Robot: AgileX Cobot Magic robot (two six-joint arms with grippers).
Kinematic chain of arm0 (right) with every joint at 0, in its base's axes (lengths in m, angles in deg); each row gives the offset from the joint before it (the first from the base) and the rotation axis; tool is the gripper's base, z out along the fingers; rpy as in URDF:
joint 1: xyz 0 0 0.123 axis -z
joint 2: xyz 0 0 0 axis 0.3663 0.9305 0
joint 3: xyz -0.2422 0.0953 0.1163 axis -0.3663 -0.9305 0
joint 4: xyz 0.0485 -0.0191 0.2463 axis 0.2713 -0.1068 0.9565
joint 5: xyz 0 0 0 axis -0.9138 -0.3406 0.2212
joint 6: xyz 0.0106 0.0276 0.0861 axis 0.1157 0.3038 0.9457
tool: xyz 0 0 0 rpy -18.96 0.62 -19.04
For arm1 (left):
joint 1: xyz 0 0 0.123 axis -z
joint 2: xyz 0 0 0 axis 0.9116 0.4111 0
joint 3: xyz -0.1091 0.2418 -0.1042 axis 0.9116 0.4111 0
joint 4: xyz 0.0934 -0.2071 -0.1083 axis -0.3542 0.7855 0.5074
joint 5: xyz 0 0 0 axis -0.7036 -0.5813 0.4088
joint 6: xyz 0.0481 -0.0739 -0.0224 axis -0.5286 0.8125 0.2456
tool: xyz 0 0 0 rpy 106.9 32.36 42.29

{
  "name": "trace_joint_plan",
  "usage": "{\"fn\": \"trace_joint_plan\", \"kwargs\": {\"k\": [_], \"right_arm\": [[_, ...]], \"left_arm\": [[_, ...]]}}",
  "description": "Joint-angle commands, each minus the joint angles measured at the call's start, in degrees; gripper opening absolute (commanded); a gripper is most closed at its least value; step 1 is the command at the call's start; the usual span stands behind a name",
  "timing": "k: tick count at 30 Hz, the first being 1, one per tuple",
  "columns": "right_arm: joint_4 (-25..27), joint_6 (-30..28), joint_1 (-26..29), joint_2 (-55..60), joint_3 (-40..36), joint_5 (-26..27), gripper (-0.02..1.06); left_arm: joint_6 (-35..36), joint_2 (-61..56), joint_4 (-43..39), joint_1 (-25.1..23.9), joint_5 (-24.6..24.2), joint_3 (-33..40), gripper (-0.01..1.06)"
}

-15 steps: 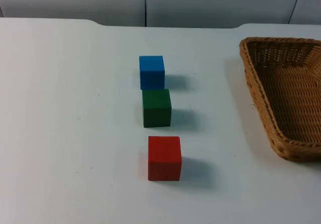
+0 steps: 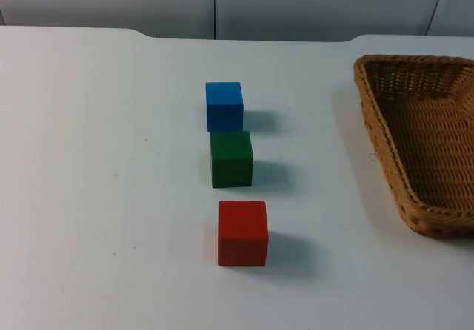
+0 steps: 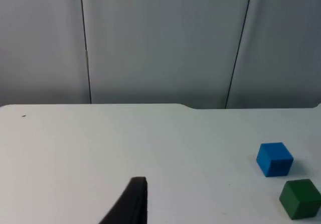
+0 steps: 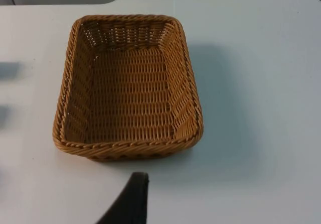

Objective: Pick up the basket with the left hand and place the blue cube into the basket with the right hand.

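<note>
The blue cube (image 2: 224, 106) stands on the white table near the middle, farthest back in a row of three cubes. The empty wicker basket (image 2: 385, 149) rests on the table at the right edge, partly cut off. In the left wrist view my left gripper (image 3: 131, 204) hangs over bare table, with the blue cube (image 3: 274, 158) well off to its side. In the right wrist view my right gripper (image 4: 131, 199) is just short of the near rim of the basket (image 4: 125, 146), apart from it. Neither gripper holds anything that I can see.
A green cube (image 2: 231, 158) sits right in front of the blue one, almost touching it, and a red cube (image 2: 243, 232) stands nearer still with a gap. The grey partition wall (image 2: 222, 4) closes the table's far side.
</note>
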Motion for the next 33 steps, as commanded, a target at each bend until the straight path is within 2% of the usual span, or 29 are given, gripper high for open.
{"fn": "trace_joint_plan", "kwargs": {"k": [1,3,4,5,8,14,17,18,19,22,23,27,33], "right_arm": [[0.3,-0.1,0.5,-0.2,-0.3,0.5,1.04],[0.3,-0.1,0.5,-0.2,-0.3,0.5,1.04],[0.3,-0.1,0.5,-0.2,-0.3,0.5,1.04],[0.3,-0.1,0.5,-0.2,-0.3,0.5,1.04],[0.3,-0.1,0.5,-0.2,-0.3,0.5,1.04],[0.3,-0.1,0.5,-0.2,-0.3,0.5,1.04],[0.3,-0.1,0.5,-0.2,-0.3,0.5,1.04],[0.3,-0.1,0.5,-0.2,-0.3,0.5,1.04],[0.3,-0.1,0.5,-0.2,-0.3,0.5,1.04],[0.3,-0.1,0.5,-0.2,-0.3,0.5,1.04],[0.3,-0.1,0.5,-0.2,-0.3,0.5,1.04],[0.3,-0.1,0.5,-0.2,-0.3,0.5,1.04],[0.3,-0.1,0.5,-0.2,-0.3,0.5,1.04]], "left_arm": [[0.2,2.2,1.3,0.3,2.2,-1.5,1.05],[-1.6,4.9,3.8,0.3,4.6,-3.1,1.05],[-5.5,7.0,7.0,0.3,7.3,-3.9,1.05],[-5.5,7.0,7.0,0.3,7.3,-3.9,1.05],[-9.2,11.1,15.3,0.3,11.8,-5.1,1.05],[-15.1,17.7,22.9,0.3,14.4,-6.7,1.05],[-21.4,24.9,28.6,0.3,14.5,-8.5,1.05],[-24.4,27.3,30.8,0.3,14.2,-9.0,1.05],[-24.4,27.3,30.8,0.3,14.2,-9.0,1.05],[-32.0,34.3,38.9,0.3,11.9,-11.5,1.05],[-32.0,34.3,38.9,0.3,11.9,-11.5,1.05],[-42.3,45.1,51.1,0.3,6.7,-15.1,1.04],[-48.2,55.6,60.7,0.7,1.2,-17.3,1.04]]}}
